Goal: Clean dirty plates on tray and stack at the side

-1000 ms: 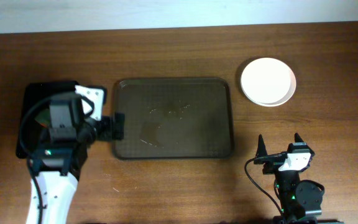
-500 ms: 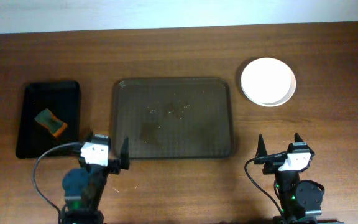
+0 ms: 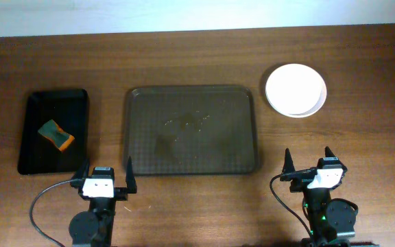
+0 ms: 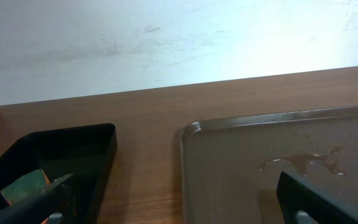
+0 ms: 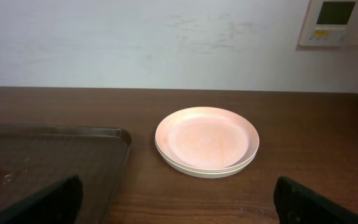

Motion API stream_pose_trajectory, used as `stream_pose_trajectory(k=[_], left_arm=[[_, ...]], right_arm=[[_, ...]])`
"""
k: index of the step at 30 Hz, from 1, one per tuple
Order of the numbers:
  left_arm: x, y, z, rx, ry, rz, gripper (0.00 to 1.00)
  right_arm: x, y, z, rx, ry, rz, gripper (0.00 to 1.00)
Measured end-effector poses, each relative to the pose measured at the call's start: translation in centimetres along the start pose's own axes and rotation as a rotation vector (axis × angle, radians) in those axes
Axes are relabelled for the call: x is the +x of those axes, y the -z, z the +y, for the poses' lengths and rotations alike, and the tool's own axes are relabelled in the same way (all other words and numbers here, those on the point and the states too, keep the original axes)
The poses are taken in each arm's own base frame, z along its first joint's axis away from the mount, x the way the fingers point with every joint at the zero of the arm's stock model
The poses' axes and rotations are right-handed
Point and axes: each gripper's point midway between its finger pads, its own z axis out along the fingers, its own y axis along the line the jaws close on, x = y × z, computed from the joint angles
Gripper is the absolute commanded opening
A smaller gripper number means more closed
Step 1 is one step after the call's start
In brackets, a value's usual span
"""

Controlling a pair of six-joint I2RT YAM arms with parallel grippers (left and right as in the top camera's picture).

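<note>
when the table [image 3: 184,62] is looked at from overhead, the tray [image 3: 225,154] is found in the middle with no plate on it; only some pale wet marks are seen on its floor. the plates [image 3: 295,90] are stacked on the wood beside the tray's far right corner, near it but not touching, and the top face looks white and clean. a small black tray [image 3: 36,154] with a sponge [image 3: 55,134] in it lies to the left. the left gripper [image 3: 106,169] and the right gripper [image 3: 307,155] are seen at the near edge, both with the fingers spread wide and nothing between them.

from the left wrist, the two fingers are seen at the lower corners, well apart. the tray's left part and the black tray with the sponge are seen beyond them.

from the right wrist, the stack is seen straight ahead, near the tray's rim. at least two rims can be counted; whether a third plate lies under them cannot be told. here too the fingers are wide apart and empty.

it is judged that the cleaning and stacking is finished, or nearly so. little is called for in the next move: the number of plates should be checked. if a wipe of the tray is wanted, the sponge would best be taken by the left gripper, which is nearer to it.
</note>
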Motion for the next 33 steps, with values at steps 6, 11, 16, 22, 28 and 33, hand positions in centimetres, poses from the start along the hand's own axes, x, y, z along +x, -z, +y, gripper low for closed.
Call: stream_pose_trajectory(k=[6, 11, 16, 22, 28, 33], left_arm=[[0.01, 0.00, 0.01, 0.000, 0.000, 0.000, 1.00], [0.03, 0.00, 0.20, -0.011, 0.000, 0.001, 1.00], [0.03, 0.00, 0.21, -0.013, 0.079, 0.001, 1.00], [0.03, 0.00, 0.21, -0.012, 0.087, 0.001, 1.00], [0.04, 0.00, 0.21, -0.012, 0.087, 0.001, 1.00], [0.03, 0.00, 0.21, -0.012, 0.087, 0.001, 1.00]], right_arm=[[0.00, 0.00, -0.01, 0.000, 0.000, 0.000, 0.98], [-0.01, 0.00, -0.01, 0.000, 0.000, 0.000, 0.98], [0.00, 0.00, -0.01, 0.000, 0.000, 0.000, 0.98], [0.00, 0.00, 0.00, 0.000, 0.000, 0.000, 0.98], [0.00, 0.00, 0.00, 0.000, 0.000, 0.000, 0.98], [0.00, 0.00, 0.00, 0.000, 0.000, 0.000, 0.98]])
